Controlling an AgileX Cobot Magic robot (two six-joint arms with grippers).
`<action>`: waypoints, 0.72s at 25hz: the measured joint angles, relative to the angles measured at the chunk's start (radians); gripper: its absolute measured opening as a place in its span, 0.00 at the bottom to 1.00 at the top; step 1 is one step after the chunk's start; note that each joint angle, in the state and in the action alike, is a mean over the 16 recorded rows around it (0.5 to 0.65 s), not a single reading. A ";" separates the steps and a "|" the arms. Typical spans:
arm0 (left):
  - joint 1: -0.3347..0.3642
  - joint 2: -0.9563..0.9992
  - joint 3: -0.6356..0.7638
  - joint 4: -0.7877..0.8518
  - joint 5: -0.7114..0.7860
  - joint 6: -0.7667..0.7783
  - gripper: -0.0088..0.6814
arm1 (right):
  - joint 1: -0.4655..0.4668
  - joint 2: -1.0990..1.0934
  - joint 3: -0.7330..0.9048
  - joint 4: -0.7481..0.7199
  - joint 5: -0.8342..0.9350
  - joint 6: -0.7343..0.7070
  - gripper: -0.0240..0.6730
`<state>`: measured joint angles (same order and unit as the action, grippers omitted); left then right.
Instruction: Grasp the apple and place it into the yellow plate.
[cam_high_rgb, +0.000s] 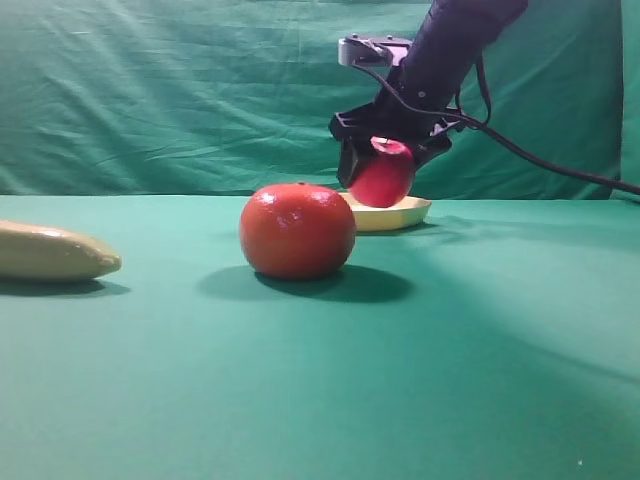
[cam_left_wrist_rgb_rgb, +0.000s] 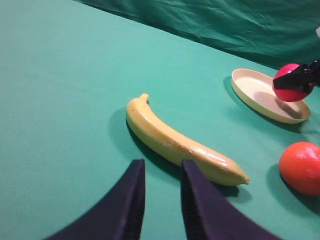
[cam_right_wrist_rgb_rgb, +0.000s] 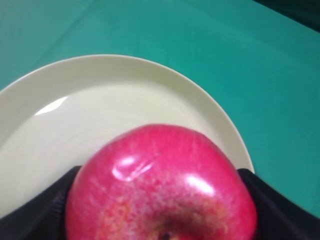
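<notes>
Right pincer (cam_high_rgb: 385, 165) around apple (cam_high_rgb: 382, 173)

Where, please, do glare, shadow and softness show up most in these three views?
Right wrist view: two bright highlights on the apple, a glint on the yellow plate, the near fruit slightly soft. Exterior high view: the orange-red fruit casts a dark shadow on the cloth; the right pincer is dim against the backdrop. Left wrist view: the banana shadows the cloth; the left pincer is dark.
</notes>
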<state>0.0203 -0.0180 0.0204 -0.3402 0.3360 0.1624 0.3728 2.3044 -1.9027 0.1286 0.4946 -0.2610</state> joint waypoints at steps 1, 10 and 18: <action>0.000 0.000 0.000 0.000 0.000 0.000 0.24 | 0.000 -0.004 -0.010 -0.003 0.013 0.000 0.85; 0.000 0.000 0.000 0.000 0.000 0.000 0.24 | 0.000 -0.098 -0.111 -0.034 0.181 -0.001 0.69; 0.000 0.000 0.000 0.000 0.000 0.000 0.24 | 0.000 -0.229 -0.149 -0.047 0.371 0.019 0.30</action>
<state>0.0203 -0.0180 0.0204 -0.3402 0.3360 0.1624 0.3728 2.0756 -2.0521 0.0815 0.8659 -0.2422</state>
